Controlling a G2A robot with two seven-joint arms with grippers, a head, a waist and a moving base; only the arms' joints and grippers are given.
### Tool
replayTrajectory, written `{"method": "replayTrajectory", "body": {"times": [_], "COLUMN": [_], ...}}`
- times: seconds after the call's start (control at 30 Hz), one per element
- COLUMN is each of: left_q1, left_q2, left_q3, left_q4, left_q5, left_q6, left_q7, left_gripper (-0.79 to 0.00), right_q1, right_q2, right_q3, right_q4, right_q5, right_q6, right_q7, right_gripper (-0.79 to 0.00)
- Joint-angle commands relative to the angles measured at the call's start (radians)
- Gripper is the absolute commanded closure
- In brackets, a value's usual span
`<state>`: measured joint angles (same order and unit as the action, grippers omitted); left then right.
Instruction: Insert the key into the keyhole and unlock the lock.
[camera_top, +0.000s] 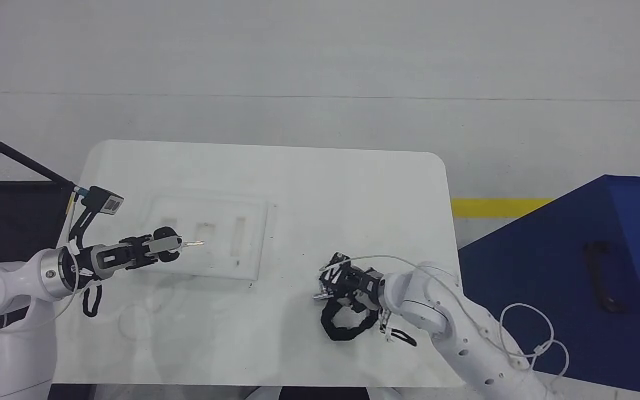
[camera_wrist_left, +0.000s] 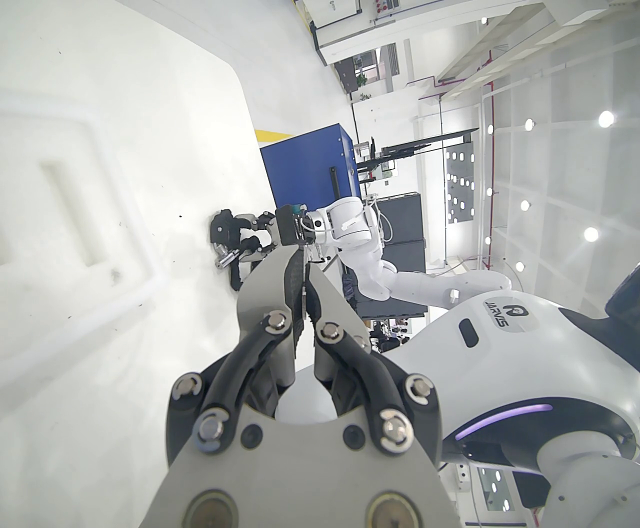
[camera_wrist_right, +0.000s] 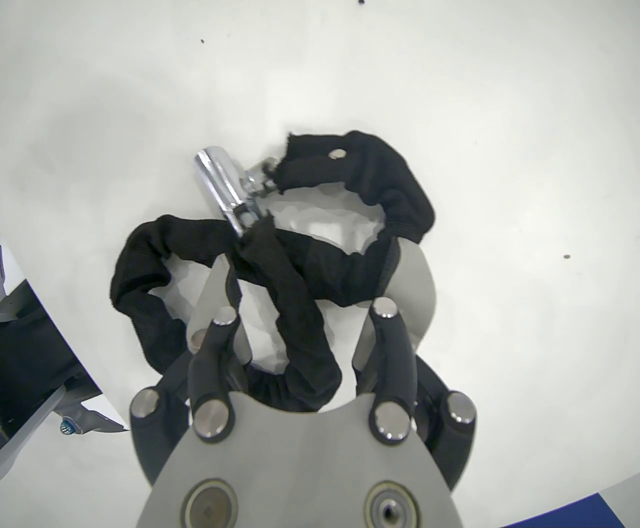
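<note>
Pinching the key (camera_top: 200, 243) tight, L gripper (camera_top: 178, 245) hung over the foam tray (camera_top: 258, 262), well apart from the chain lock (camera_wrist_right: 225, 190). R gripper (camera_wrist_right: 312, 255) was spread wide, straddling its sleeve. Insertion & unlock not yet done.

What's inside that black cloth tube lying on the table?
At the open ends of the black cloth tube, shiny metal links poke out and join a chrome lock bar. Whatever runs through the rest is covered by the cloth, so it cannot be seen.
</note>
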<state>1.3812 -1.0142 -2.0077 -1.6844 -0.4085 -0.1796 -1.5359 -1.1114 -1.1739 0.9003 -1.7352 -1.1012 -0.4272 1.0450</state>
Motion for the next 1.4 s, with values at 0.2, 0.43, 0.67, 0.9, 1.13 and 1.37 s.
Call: {"method": "replayTrajectory", "body": {"times": [0.2, 0.43, 0.67, 0.9, 1.13, 1.37], "left_q1": [0.0, 0.0, 0.0, 0.0, 0.0, 0.0], "left_q2": [0.0, 0.0, 0.0, 0.0, 0.0, 0.0], "left_q3": [0.0, 0.0, 0.0, 0.0, 0.0, 0.0], "left_q4": [0.0, 0.0, 0.0, 0.0, 0.0, 0.0], "left_q5": [0.0, 0.0, 0.0, 0.0, 0.0, 0.0], "left_q6": [0.0, 0.0, 0.0, 0.0, 0.0, 0.0], "left_q7": [0.0, 0.0, 0.0, 0.0, 0.0, 0.0], "left_gripper": [0.0, 0.0, 0.0, 0.0, 0.0, 0.0], "right_q1": [0.005, -0.022, -0.05, -0.085, -0.091, -0.05], "right_q2": [-0.003, 0.0, 0.009, 0.018, 0.026, 0.035], "right_q3": [-0.013, 0.01, 0.061, 0.122, 0.168, 0.208], "right_q4": [0.011, -0.002, 0.007, -0.003, 0.048, 0.192], "right_q5": [-0.027, -0.027, 0.017, 0.096, 0.28, 0.655], "right_q6": [0.039, 0.07, 0.074, 0.06, -0.042, -0.315], "right_q7": [0.002, -0.059, -0.104, -0.166, -0.184, -0.182], "right_gripper": [0.0, 0.0, 0.0, 0.0, 0.0, 0.0]}}
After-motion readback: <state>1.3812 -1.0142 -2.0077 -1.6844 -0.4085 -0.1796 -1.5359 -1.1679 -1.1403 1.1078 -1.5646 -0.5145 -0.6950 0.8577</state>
